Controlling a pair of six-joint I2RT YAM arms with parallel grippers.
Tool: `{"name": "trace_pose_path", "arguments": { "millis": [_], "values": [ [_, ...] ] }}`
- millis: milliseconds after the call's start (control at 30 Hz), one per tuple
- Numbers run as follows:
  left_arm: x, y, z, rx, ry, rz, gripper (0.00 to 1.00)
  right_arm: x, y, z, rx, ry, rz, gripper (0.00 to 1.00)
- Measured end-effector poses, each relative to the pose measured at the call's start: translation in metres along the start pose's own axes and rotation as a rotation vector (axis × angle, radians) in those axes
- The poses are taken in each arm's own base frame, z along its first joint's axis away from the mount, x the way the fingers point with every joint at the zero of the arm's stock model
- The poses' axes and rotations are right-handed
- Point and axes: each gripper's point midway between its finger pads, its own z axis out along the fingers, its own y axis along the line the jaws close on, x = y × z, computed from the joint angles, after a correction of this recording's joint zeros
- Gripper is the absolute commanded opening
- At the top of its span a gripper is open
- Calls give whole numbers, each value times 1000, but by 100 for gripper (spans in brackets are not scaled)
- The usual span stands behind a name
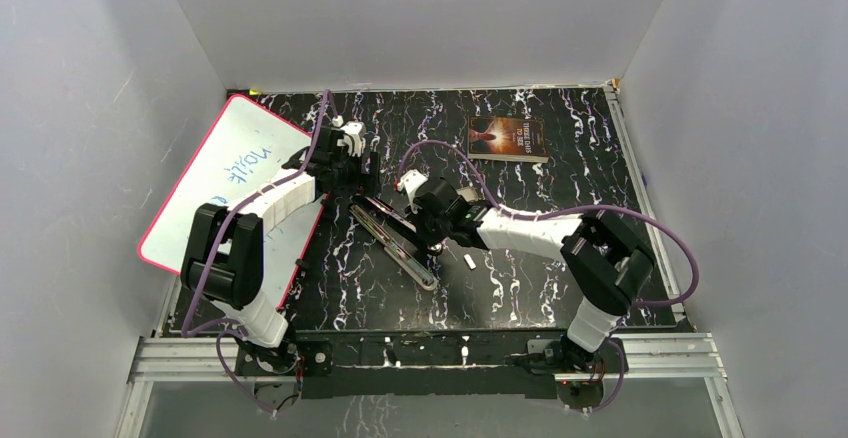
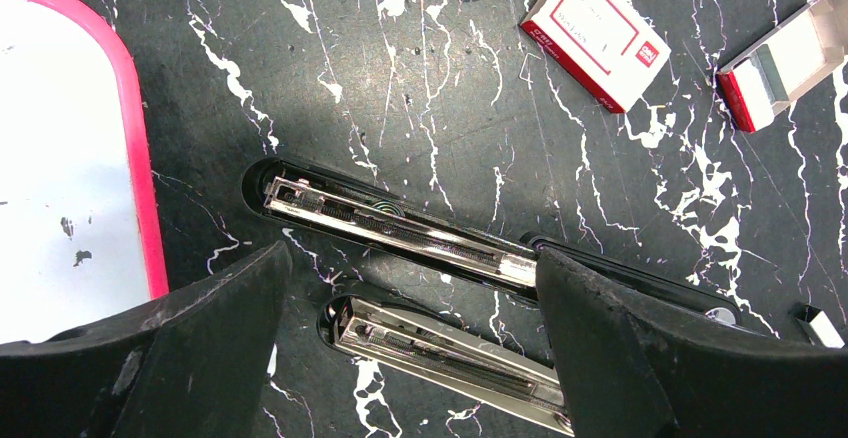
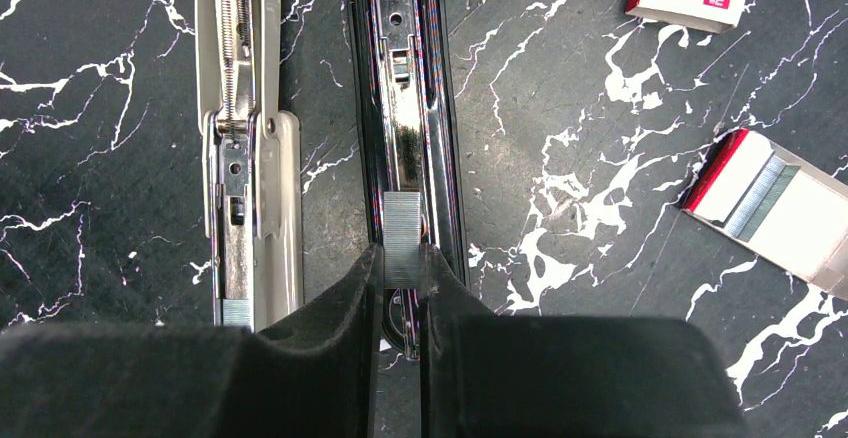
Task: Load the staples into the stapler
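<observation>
While inside right end effector (image 3: 402, 261), staples (image 3: 402, 226)

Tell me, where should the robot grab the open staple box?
Probably pinch the box across its two long sides, coming straight down. It lies flat with bare table on both sides, and staples show in its open end, so tilting could spill them.

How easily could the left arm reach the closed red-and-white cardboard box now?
Probably yes: the left gripper is open and empty, and beyond the long black stapler under it, only bare black marbled table separates it from the closed red-and-white cardboard box.
</observation>
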Motion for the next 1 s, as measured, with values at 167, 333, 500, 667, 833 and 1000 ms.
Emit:
{"name": "trace_pose_path", "arguments": {
  "millis": [167, 333, 500, 667, 833, 1000],
  "values": [
    [0, 0, 0, 0, 0, 0, 91, 0, 0, 0, 0, 1, 0, 0],
    [0, 0, 0, 0, 0, 0, 91, -2, 0, -1, 0, -6, 0, 0],
    [0, 0, 0, 0, 0, 0, 91, -13, 0, -7, -1, -44, 2, 0],
    [0, 0, 0, 0, 0, 0, 92, -15, 0, -8, 2, -50, 2, 0],
    [0, 0, 0, 0, 0, 0, 91, -13, -1, -8, 5, -42, 2, 0],
    [0, 0, 0, 0, 0, 0, 91, -7, -1, -5, 6, -22, 1, 0]
  ]
}}
